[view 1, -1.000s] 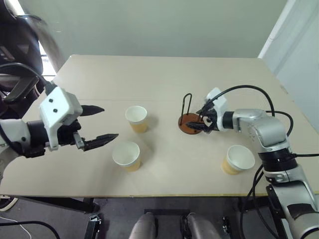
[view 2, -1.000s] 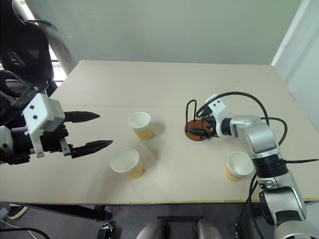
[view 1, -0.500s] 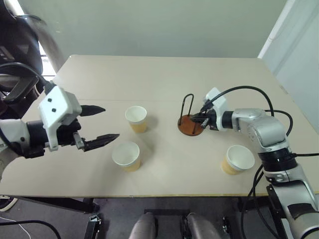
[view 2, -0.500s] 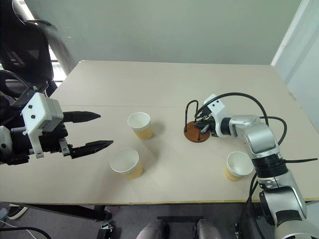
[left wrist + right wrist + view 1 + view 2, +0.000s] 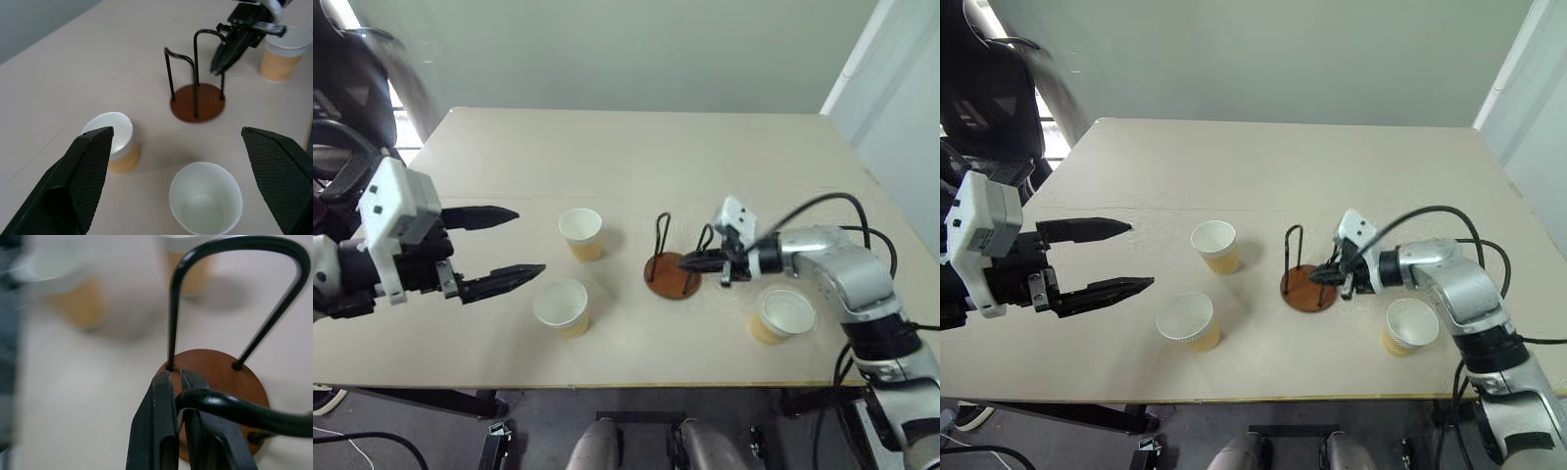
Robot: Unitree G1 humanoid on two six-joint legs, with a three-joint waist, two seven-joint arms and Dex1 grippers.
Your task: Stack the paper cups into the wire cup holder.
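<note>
I have the right gripper [image 5: 1329, 275] pinched on a wire loop of the wire cup holder [image 5: 1307, 277], mid-table | left gripper [image 5: 507, 245] spread wide, empty | 3 paper cups [image 5: 580, 233] upright; the 2 left ones lie nearest my left fingers, holder to their right.

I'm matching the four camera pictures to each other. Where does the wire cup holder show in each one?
Left eye view: wire cup holder right of centre, right gripper shut on a loop.
Right eye view: centre-right.
Left wrist view: upper middle.
Right wrist view: close up.
Shared landmark: the holder's reddish-brown base.
</note>
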